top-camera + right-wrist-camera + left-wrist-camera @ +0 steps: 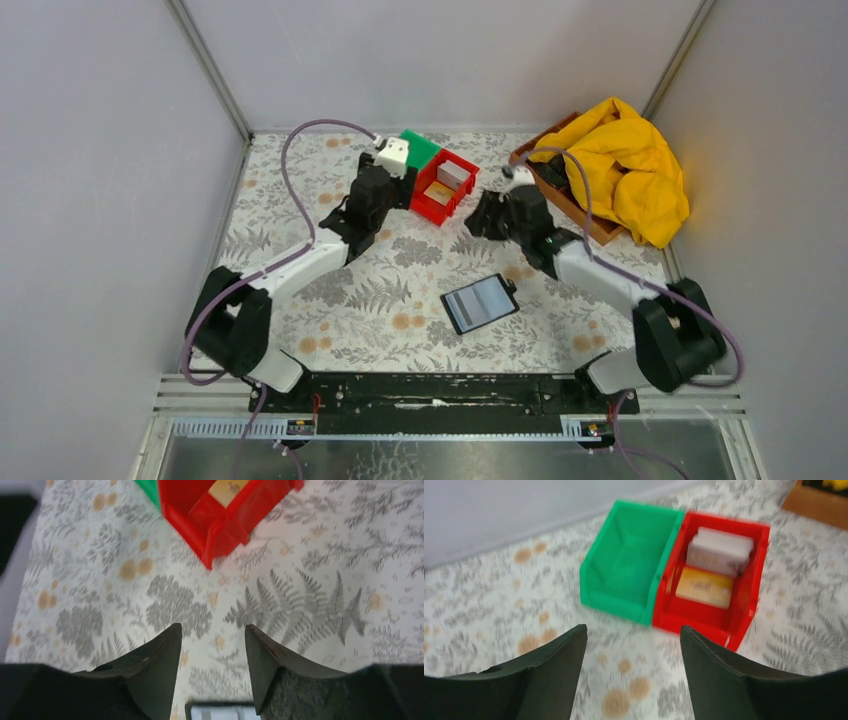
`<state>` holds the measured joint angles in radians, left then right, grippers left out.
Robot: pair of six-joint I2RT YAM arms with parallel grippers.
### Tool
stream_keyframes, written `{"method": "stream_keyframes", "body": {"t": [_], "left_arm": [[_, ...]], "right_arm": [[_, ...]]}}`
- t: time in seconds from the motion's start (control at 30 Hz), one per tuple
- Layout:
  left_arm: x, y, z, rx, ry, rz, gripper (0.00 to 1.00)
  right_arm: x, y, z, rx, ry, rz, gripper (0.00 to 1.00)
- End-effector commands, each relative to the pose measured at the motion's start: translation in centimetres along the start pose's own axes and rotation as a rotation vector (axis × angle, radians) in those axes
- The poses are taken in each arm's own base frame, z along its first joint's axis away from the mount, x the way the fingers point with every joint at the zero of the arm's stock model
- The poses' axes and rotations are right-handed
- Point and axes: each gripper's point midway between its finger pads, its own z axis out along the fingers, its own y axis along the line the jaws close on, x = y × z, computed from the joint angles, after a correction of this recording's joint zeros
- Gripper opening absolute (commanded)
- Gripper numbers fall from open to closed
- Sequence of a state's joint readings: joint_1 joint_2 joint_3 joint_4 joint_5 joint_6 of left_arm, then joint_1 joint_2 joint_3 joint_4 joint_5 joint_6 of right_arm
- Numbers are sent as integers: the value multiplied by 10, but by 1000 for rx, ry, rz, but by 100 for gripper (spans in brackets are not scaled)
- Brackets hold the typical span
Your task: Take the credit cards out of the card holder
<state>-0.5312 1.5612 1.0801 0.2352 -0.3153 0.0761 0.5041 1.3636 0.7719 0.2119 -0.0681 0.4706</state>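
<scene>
— Looking out from the arms' end of the floral table point(330, 300), what lies nearest?

— The black card holder point(480, 303), open flat with its bluish-grey sleeves facing up. Nothing is touching it. I cannot tell whether any card sits in the sleeves.

— And the arms?

— Just beyond the holder, the right gripper point(212, 630) hangs over the patterned tabletop, jaws wide and empty. The holder's edge shows beneath it. Farther off, the left gripper point(633, 630) faces the bins, jaws also wide and empty.

— Where are the credit cards point(452, 174)?

— One lies in the red bin point(689, 617): an orange-brown card point(704, 586) in front of a thick grey-white block. The green bin point(611, 602) touching it holds nothing.

— What would another pull need?

— In my judgement, one arm should pin the holder's cover flat. The other should pinch only a card's exposed edge and slide it along the sleeve opening rather than lift it. Otherwise the whole holder may come up.
</scene>
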Motion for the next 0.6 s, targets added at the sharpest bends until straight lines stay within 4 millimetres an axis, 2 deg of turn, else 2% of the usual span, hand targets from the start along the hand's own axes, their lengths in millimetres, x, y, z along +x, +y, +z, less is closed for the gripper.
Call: {"method": "stream_keyframes", "body": {"t": [0.0, 0.03, 0.1, 0.23, 0.37, 0.57], "left_arm": [[32, 15, -39, -102, 32, -115, 76], [39, 18, -48, -110, 40, -124, 76], [55, 22, -64, -129, 57, -154, 77], [62, 24, -85, -130, 24, -210, 76], [68, 19, -91, -117, 21, -204, 76], [75, 9, -89, -105, 37, -179, 76]], "right_arm": [[-40, -3, 32, 186, -32, -45, 57], [-38, -6, 41, 214, -17, -42, 57], [-57, 4, 56, 227, -43, -35, 56], [-61, 5, 88, 278, -32, -36, 55], [-65, 1, 107, 339, -23, -53, 52], [-67, -12, 116, 408, -31, -79, 49]]}}
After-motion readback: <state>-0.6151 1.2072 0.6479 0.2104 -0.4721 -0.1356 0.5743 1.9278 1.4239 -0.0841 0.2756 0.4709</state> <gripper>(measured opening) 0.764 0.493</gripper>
